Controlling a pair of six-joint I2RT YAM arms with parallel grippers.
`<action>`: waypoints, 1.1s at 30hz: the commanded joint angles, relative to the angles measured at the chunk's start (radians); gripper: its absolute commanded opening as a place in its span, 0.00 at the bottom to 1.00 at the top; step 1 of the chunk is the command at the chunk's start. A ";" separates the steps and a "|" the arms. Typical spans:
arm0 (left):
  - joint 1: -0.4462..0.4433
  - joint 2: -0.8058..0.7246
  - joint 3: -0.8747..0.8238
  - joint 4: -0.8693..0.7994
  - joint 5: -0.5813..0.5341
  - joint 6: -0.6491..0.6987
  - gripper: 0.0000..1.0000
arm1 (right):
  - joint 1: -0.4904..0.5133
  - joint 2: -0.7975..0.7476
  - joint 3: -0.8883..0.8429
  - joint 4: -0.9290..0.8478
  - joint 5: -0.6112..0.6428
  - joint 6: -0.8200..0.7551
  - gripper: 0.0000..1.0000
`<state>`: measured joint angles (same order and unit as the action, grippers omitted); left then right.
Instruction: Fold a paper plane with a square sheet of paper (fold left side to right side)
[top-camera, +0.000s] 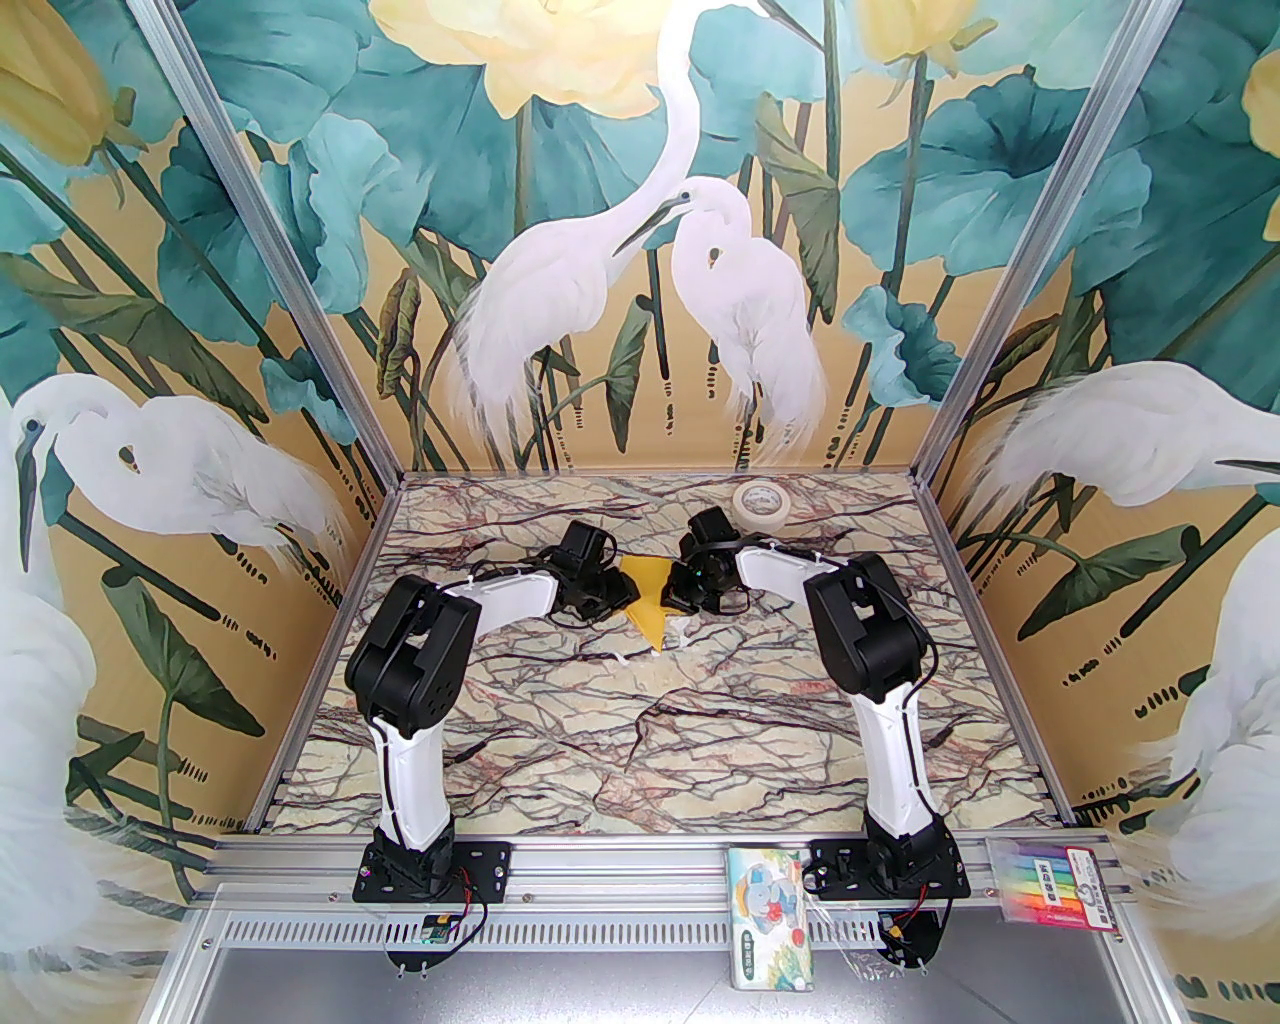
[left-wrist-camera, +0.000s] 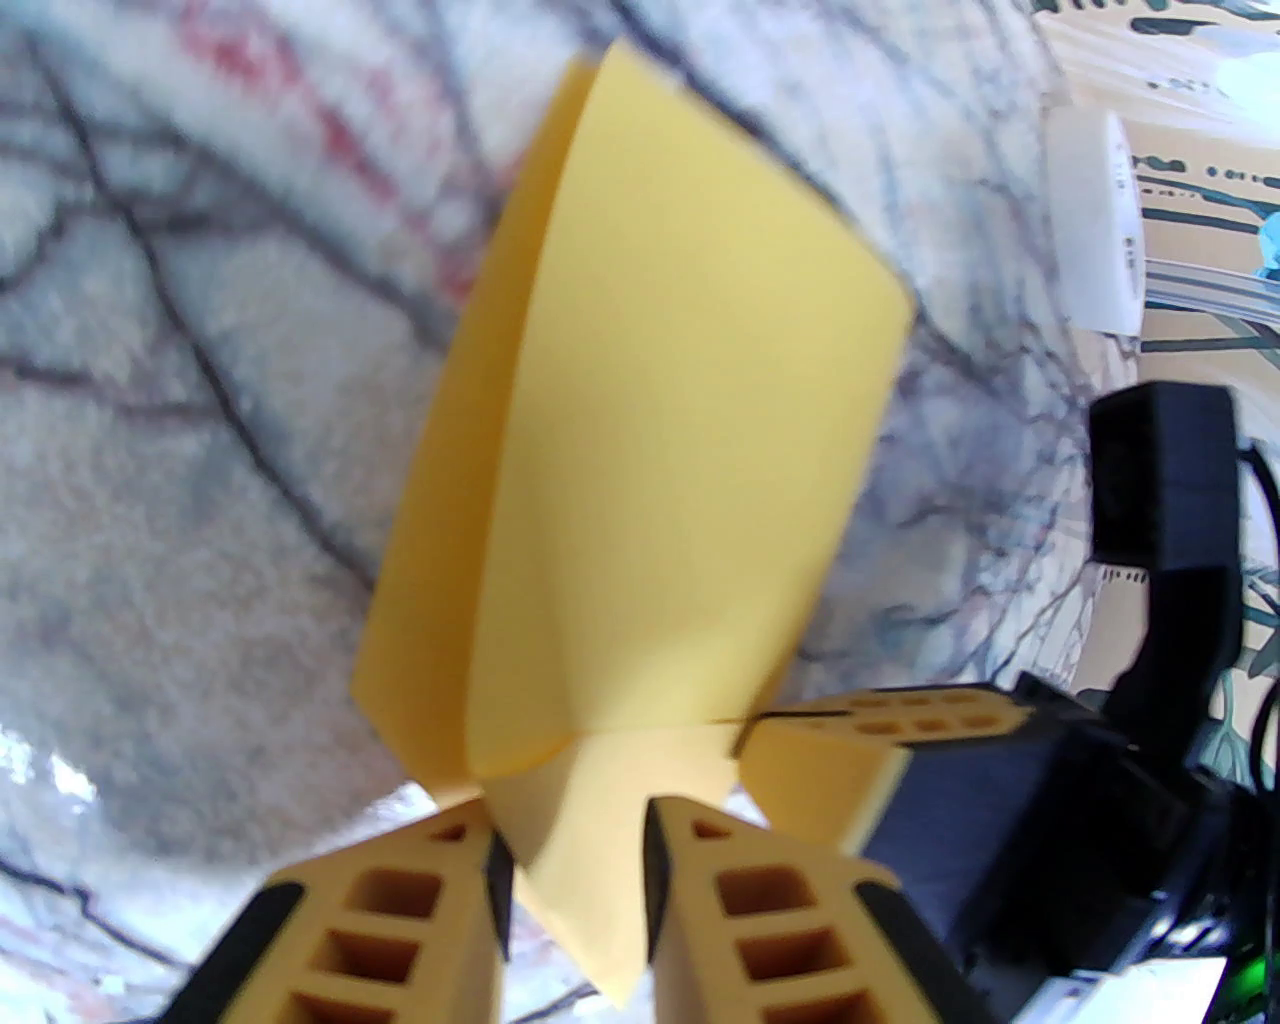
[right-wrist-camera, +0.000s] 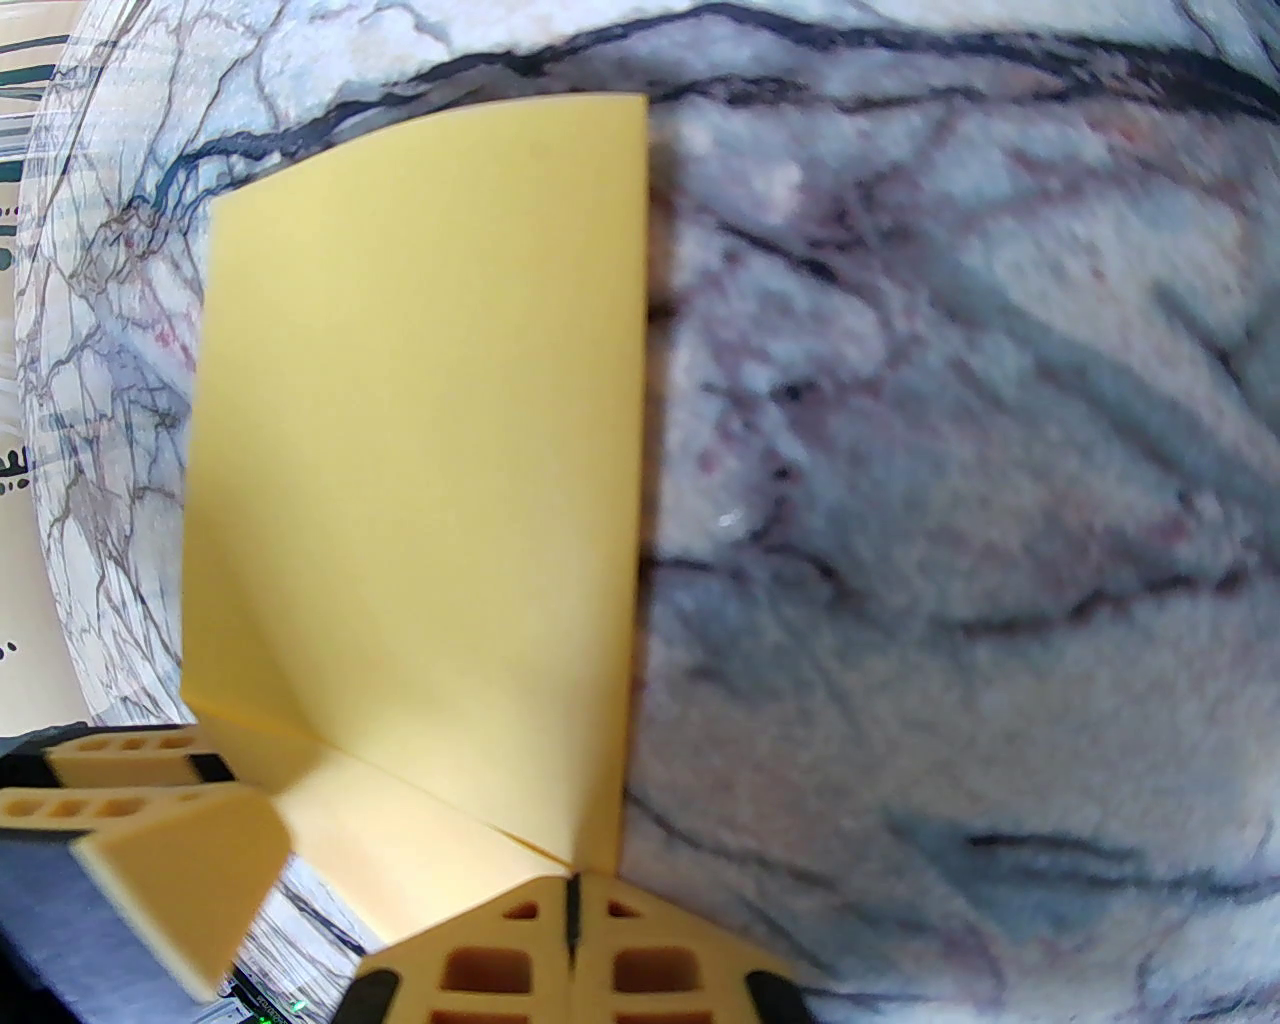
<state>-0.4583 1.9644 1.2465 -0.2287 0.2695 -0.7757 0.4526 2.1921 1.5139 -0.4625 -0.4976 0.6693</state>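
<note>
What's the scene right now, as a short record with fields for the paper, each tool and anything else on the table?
paper: yellow sheet, folded over with a crease, between the two tools
left tool: jaws apart, sheet's edge in the gap
right tool: shut on a corner of the sheet
other: cream tape roll near the far edge of the marble table

A robot lab cell: aluminium frame, heron-mural walls, marble-print table, left arm and right arm bolted to it.
</note>
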 joint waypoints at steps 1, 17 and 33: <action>0.003 -0.042 0.025 -0.021 -0.027 0.033 0.29 | 0.009 0.042 0.010 -0.047 0.033 -0.017 0.00; 0.001 -0.002 0.047 0.114 0.101 -0.006 0.24 | 0.015 0.049 0.021 -0.062 0.033 -0.025 0.00; -0.002 0.058 0.037 0.241 0.183 -0.088 0.30 | 0.014 0.049 0.023 -0.063 0.034 -0.027 0.00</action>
<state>-0.4583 1.9980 1.2728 -0.0422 0.4164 -0.8341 0.4583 2.2013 1.5333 -0.4862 -0.4973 0.6582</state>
